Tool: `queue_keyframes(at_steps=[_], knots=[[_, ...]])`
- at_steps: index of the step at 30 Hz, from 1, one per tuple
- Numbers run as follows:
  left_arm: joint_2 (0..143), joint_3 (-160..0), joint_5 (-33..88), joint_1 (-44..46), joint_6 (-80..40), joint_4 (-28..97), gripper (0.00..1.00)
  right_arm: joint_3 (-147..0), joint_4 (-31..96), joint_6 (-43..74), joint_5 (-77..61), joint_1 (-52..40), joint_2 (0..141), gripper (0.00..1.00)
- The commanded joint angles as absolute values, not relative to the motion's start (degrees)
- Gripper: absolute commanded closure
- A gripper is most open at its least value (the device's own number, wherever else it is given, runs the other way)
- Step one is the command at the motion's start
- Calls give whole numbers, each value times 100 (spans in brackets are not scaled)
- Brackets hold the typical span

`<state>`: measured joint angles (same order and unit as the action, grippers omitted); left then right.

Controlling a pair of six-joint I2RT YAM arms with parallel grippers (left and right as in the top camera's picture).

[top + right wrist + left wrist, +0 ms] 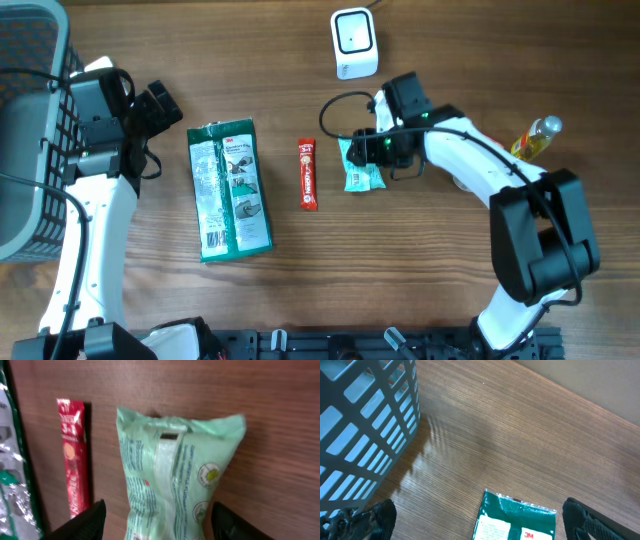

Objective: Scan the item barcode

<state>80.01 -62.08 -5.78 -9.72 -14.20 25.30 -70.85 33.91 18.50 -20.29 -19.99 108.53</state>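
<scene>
A mint-green packet (361,168) lies flat on the wooden table, below the white barcode scanner (354,42). My right gripper (375,148) hovers over the packet's upper end. In the right wrist view the packet (170,460) lies between the two dark fingers (85,522), and my right gripper (157,525) stands open with a gap on each side. No barcode is visible on the packet's printed face. My left gripper (160,105) is open at the far left. In its wrist view the left gripper (482,522) has nothing between its fingers.
A red 3-in-1 stick (308,173) lies just left of the packet. A large green 3M pack (230,190) sits further left, its top edge (517,510) below my left gripper. A grey basket (30,130) stands at the left edge. A small yellow bottle (535,138) lies far right.
</scene>
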Motion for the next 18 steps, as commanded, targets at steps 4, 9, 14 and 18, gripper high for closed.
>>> queue_keyframes(at_steps=[4, 9, 14, 18], knots=[[7950, -6270, -609, -987, -1372, 2512, 0, -7924, 3979, 1564, -2803, -1763, 10501, 43], [7950, -6270, -609, -987, -1369, 2512, 0, -7627, 4438, 1212, -3190, -1772, 10586, 96], [7950, -6270, -609, -987, -1372, 2512, 0, -6871, 4084, 1199, -3581, -1772, 10597, 96], [7950, -6270, -609, -987, -1372, 2512, 0, -6160, 3133, 1505, -4018, -1772, 10624, 96]])
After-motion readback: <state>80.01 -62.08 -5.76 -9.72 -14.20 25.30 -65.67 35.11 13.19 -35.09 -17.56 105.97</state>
